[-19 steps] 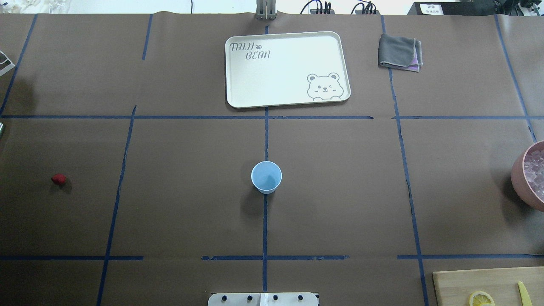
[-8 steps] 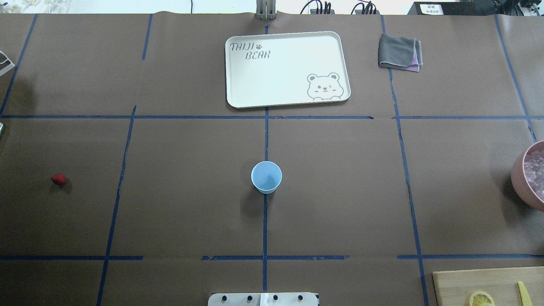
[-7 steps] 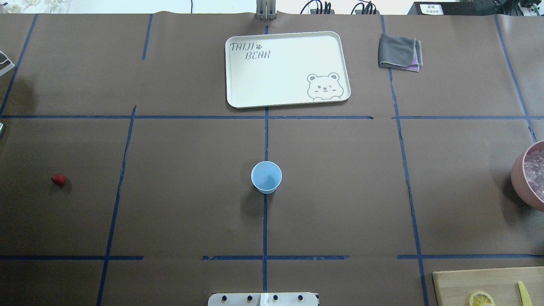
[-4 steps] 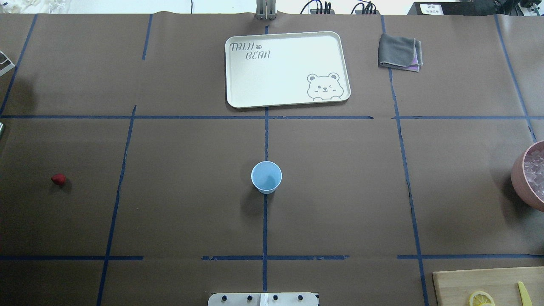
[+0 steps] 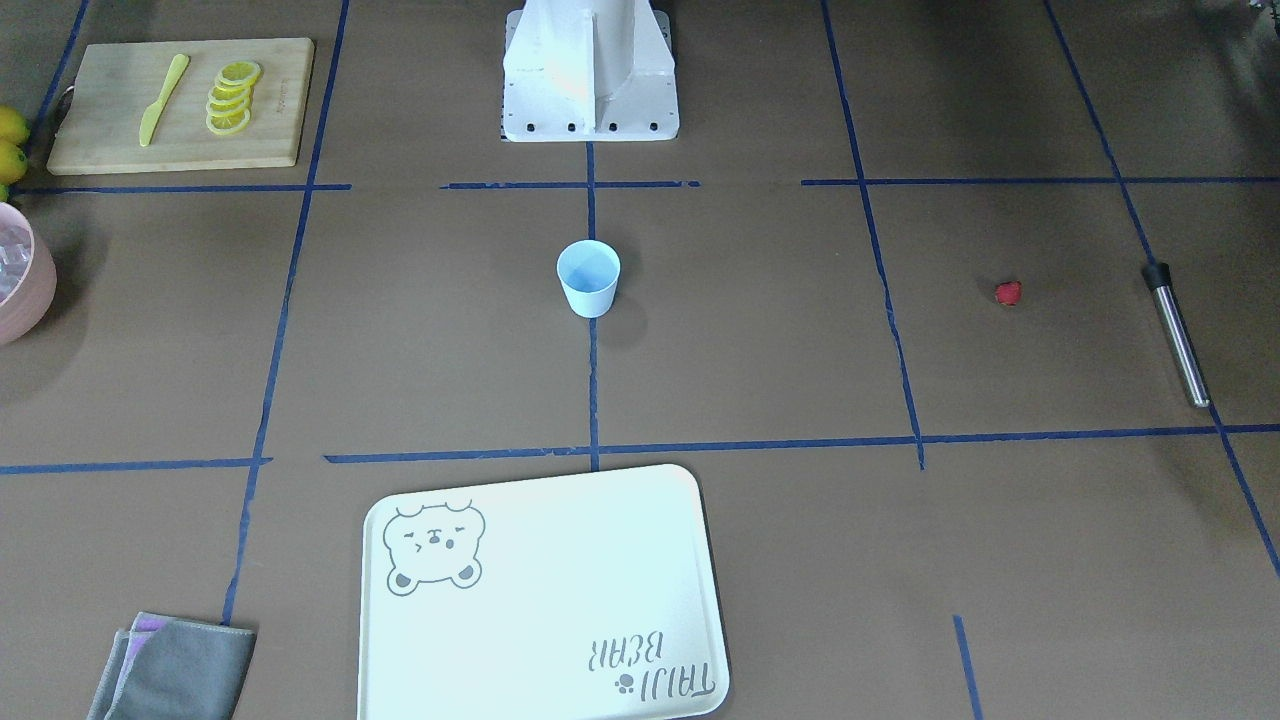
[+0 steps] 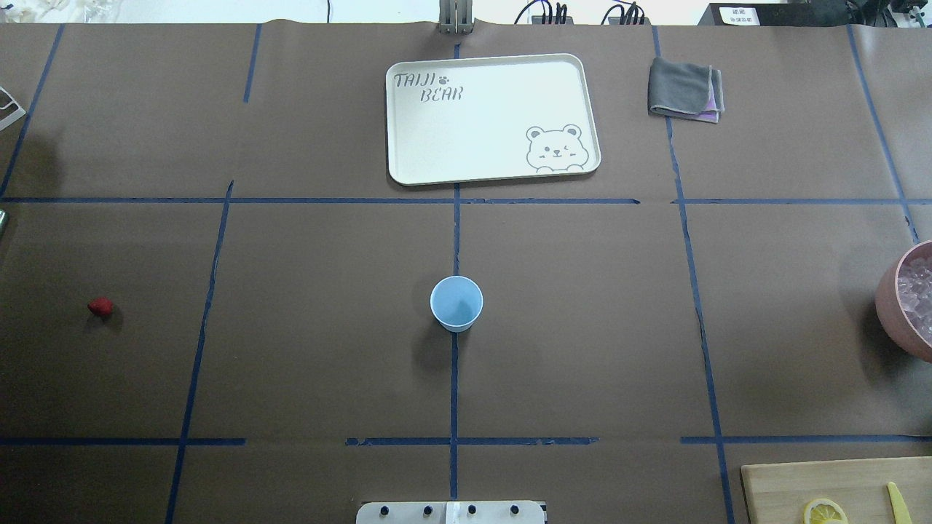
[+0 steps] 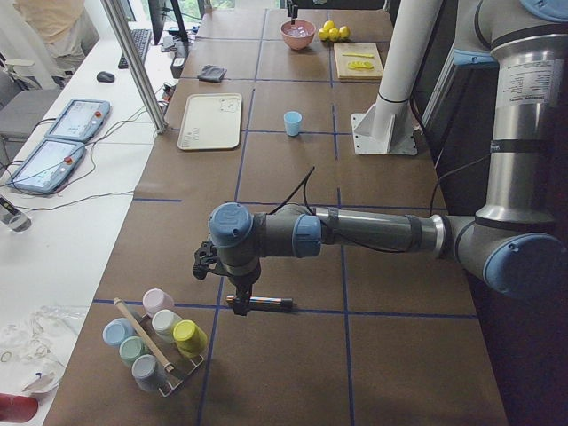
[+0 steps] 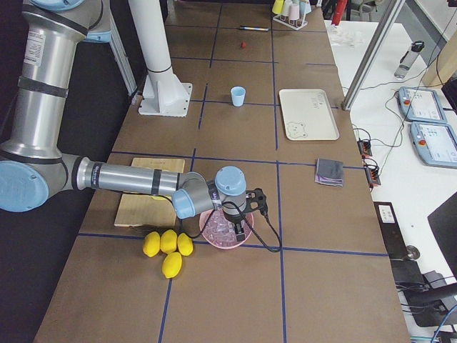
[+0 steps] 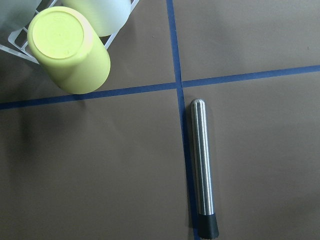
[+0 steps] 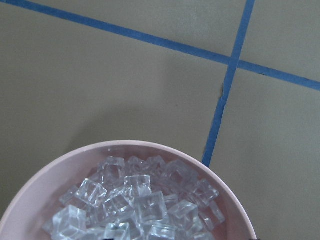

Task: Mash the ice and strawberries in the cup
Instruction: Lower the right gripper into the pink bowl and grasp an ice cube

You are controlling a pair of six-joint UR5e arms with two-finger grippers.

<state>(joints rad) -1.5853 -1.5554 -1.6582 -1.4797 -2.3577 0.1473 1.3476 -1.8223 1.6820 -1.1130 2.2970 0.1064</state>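
The light-blue cup point(image 6: 456, 303) stands upright at the table's middle, with nothing showing inside it. One red strawberry point(image 6: 100, 306) lies far to the cup's left. Ice point(image 10: 140, 205) fills the pink bowl point(image 6: 892, 306) at the right edge. In the exterior right view my right gripper point(image 8: 238, 230) hangs over that bowl. The exterior left view has my left gripper point(image 7: 241, 302) high above a steel rod point(image 9: 201, 165) lying on the table. Neither wrist view shows any fingers, so I cannot tell whether either gripper is open or shut.
A white bear tray point(image 6: 480, 124) and a folded grey cloth point(image 6: 684, 89) lie at the far side. A cutting board point(image 5: 100, 140) carries lemon slices and a yellow knife. Whole lemons point(image 8: 168, 246) sit by the bowl. A rack of upturned cups point(image 7: 155, 333) stands near the rod.
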